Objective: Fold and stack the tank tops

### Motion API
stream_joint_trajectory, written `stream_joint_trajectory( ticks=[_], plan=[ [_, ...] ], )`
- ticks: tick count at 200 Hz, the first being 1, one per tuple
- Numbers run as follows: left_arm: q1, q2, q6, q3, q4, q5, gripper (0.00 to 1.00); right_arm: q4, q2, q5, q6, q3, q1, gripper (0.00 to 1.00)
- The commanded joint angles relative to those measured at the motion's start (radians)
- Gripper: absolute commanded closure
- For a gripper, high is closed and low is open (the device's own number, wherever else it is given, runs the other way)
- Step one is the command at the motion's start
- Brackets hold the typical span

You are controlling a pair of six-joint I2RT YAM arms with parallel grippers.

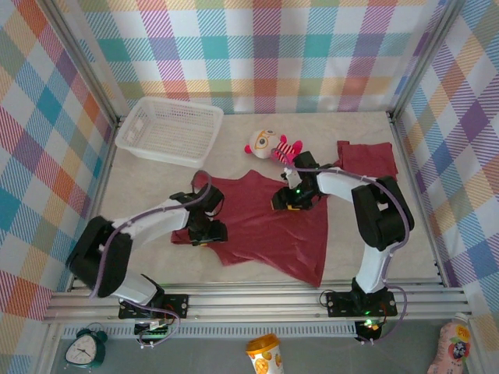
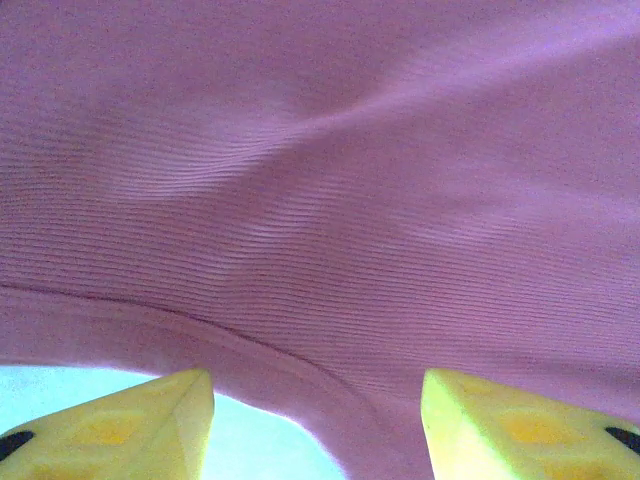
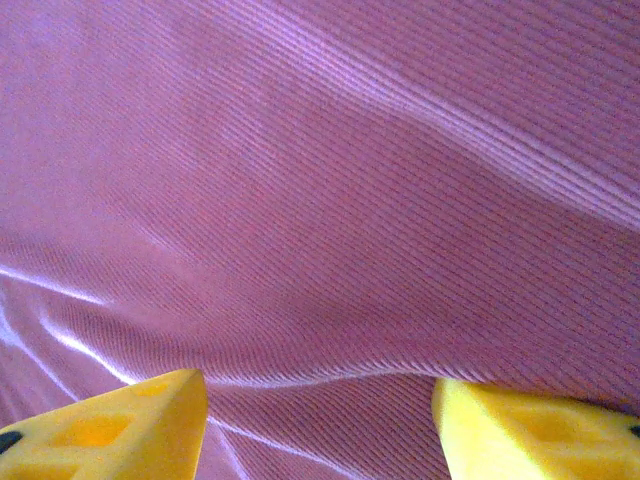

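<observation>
Two maroon tank tops on the counter (image 1: 148, 195), two grippers low over the spread one.

One spread tank top (image 1: 269, 234) lies flat mid-counter, a soft, finely ribbed knit with a stitched hem; one folded tank top (image 1: 366, 158) sits as a small rectangle at the far right, close beside it; the left gripper (image 2: 315, 385) is at the spread top's left edge, its two yellow wedge-shaped fingers (image 2: 130, 425) standing apart with the hem running across between them and nothing clamped; the right gripper (image 3: 320, 385) is over the same top's far right part, fingers likewise apart above ribbed cloth, holding nothing; one striped plush doll (image 1: 273, 145) with a white face lies just beyond that top; one white plastic lattice basket (image 1: 170, 131) stands at the far left.
</observation>
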Motion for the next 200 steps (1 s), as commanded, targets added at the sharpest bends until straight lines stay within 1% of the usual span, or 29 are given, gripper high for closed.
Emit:
stream_joint_trajectory(
  ticks=[1,18,45,58,72,91,101,117,138,155,164,178,200],
  plan=[
    [0.020,0.082,0.057,-0.001,0.000,-0.016,0.44,-0.076,0.017,0.084,-0.043,-0.017,-0.070,0.35],
    [0.044,0.105,0.084,-0.019,0.006,-0.035,0.45,-0.061,0.012,0.039,-0.050,-0.014,-0.106,0.33],
    [0.072,0.089,0.116,-0.007,-0.043,-0.075,0.45,-0.065,-0.042,0.020,-0.100,0.020,-0.100,0.32],
    [0.092,0.079,0.135,0.012,-0.072,-0.090,0.45,-0.090,-0.072,0.000,-0.145,0.038,-0.082,0.33],
    [0.103,0.075,0.161,0.039,-0.122,-0.129,0.45,-0.121,-0.108,-0.010,-0.205,0.039,-0.050,0.33],
    [0.121,0.067,0.194,0.078,-0.187,-0.178,0.44,-0.177,-0.159,-0.010,-0.336,0.019,-0.001,0.34],
    [0.137,0.059,0.206,0.099,-0.208,-0.185,0.44,-0.196,-0.197,-0.004,-0.383,-0.003,0.022,0.35],
    [0.147,0.041,0.204,0.133,-0.227,-0.144,0.43,-0.215,-0.266,-0.010,-0.447,-0.051,0.065,0.39],
    [0.141,0.012,0.160,0.165,-0.237,-0.028,0.42,-0.234,-0.353,0.006,-0.509,-0.120,0.168,0.44],
    [0.122,-0.019,0.110,0.143,-0.185,0.086,0.42,-0.257,-0.389,0.043,-0.563,-0.174,0.252,0.47],
    [0.115,-0.022,0.092,0.127,-0.156,0.124,0.42,-0.250,-0.396,0.073,-0.585,-0.207,0.282,0.50],
    [0.109,-0.001,0.090,0.107,-0.115,0.141,0.42,-0.234,-0.378,0.096,-0.602,-0.225,0.306,0.55],
    [0.111,0.091,0.135,0.134,-0.103,0.092,0.42,-0.223,-0.301,0.154,-0.630,-0.213,0.333,0.57]
  ],
)
